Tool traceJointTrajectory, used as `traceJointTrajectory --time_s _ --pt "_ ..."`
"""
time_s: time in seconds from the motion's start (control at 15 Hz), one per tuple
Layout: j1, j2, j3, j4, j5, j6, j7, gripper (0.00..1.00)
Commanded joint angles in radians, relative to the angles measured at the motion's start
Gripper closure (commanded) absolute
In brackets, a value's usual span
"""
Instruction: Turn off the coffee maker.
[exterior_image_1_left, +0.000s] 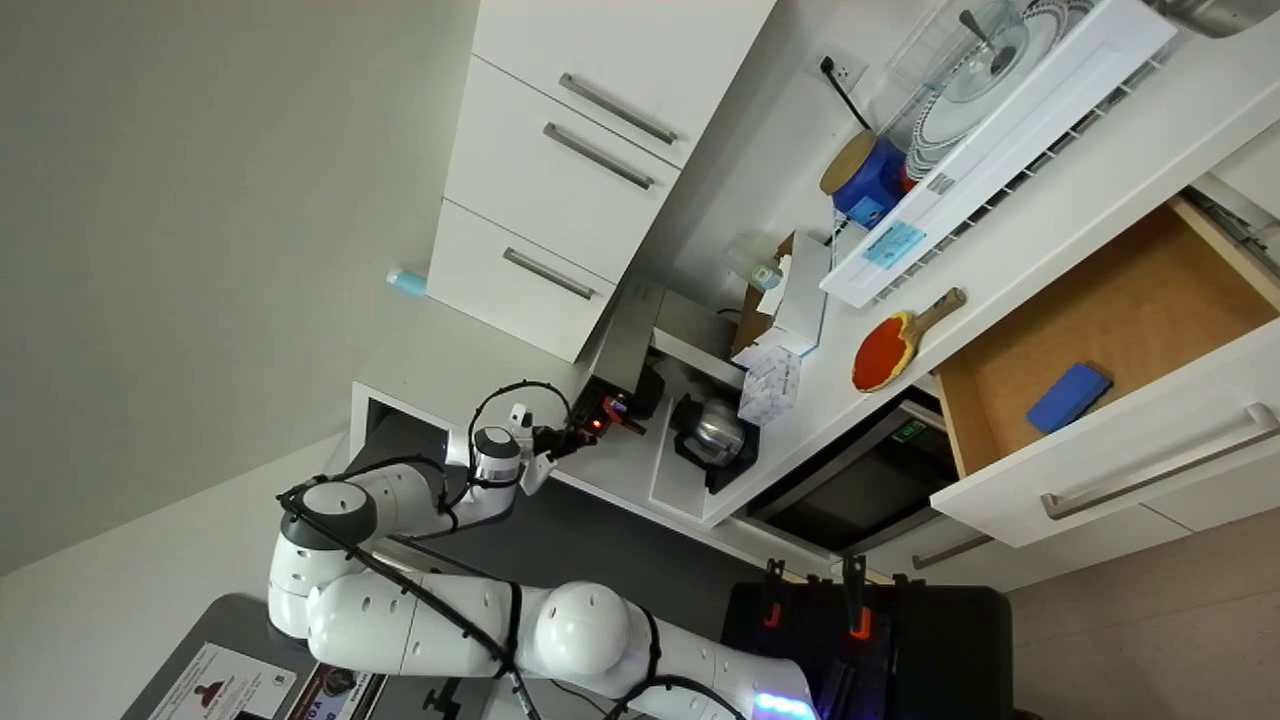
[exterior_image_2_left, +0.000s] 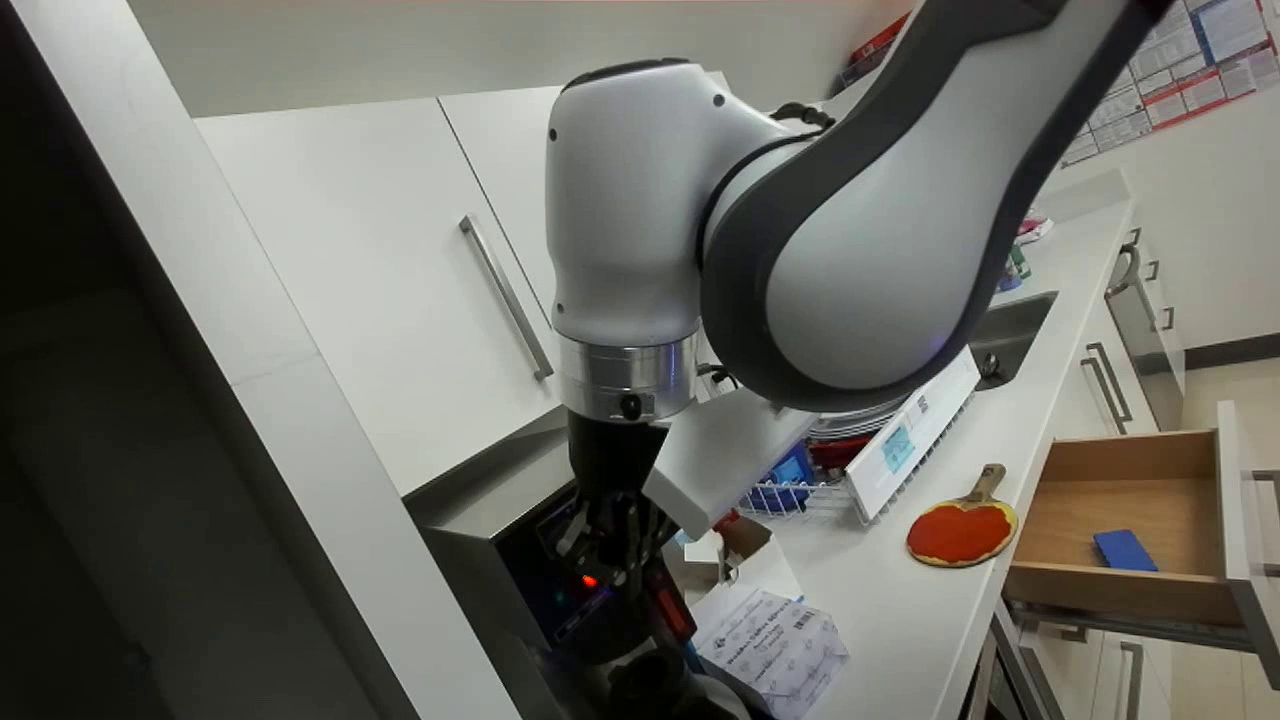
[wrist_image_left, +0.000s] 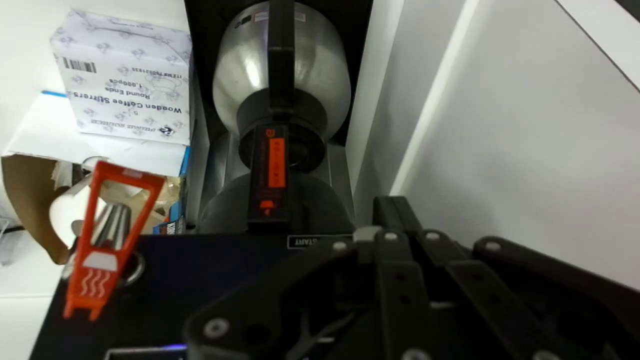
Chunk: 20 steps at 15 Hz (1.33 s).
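Running this one remotely, and the job is switching off a boxy, black-fronted coffee maker that has a rounded, brushed-metal carafe sitting in it. It's on the flat white countertop, near the middle of the frame in an exterior view; in the wrist view its flat black control panel fills the lower left, carafe up top. My black two-finger metal gripper, lower right there, looks clenched, fingertips together, nothing visible between them. There's a small red light glowing right by it in both exterior views, but I can't tell whether the tips touch the panel.

Handling-wise, I wouldn't grab anything. The body looks stiff and I'd guess hefty enough to take a light push, so I'd poke with the clenched tips. Any switch is probably small and hard, so go easy. I can read a small rectangular START label, upside down, but no off marking. Carafe metal is likely slick and maybe hot; if it ever needs lifting, pinch its straight black plastic handle.
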<state>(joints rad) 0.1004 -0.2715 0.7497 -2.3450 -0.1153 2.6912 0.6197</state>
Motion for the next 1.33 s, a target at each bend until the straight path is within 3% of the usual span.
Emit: traceJointTrajectory --time_s 0.0,0.4,1.27 --pt "0.022 0.009 -0.022 0.003 -0.01 -0.002 0.005 0.99" --pt "-0.055 -0.005 0.04 0.009 -0.092 0.028 0.097 1.0" --pt "-0.119 0.014 0.094 0.019 -0.235 0.083 0.243 1.0"
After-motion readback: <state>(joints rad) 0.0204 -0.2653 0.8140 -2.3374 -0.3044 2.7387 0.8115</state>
